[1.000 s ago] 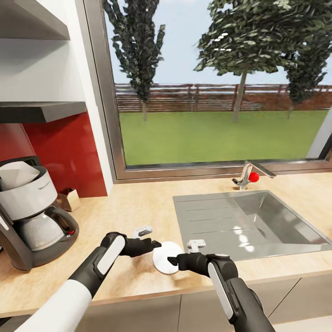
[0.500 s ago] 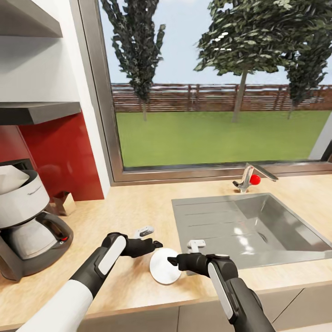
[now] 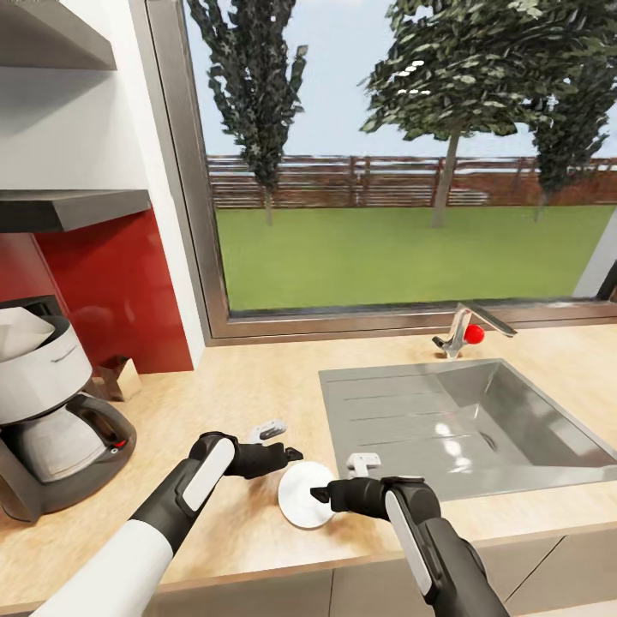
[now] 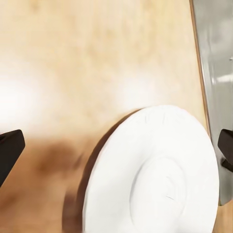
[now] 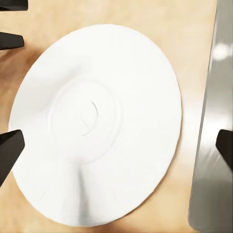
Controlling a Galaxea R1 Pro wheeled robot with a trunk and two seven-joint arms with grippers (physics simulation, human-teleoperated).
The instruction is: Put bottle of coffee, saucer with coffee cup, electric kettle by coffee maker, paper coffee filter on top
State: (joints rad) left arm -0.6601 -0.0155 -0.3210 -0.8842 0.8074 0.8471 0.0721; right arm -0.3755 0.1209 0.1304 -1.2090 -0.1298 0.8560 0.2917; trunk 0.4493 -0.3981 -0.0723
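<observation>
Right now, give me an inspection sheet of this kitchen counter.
Surface: wooden counter, steel sink set in it.
Job's things: white saucer flat on the counter near its front edge; coffee maker at far left, paper filter on top.
Clutter: small brown holder by the red wall.
Grippers: left tool open beside the saucer; right tool open above it.
Cables: nothing seen.
Surroundings: tap, window, shelf.

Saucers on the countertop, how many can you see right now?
1. The saucer lies flat on the countertop just left of the sink, between the left hand and the right hand. Others may sit out of frame.
</observation>
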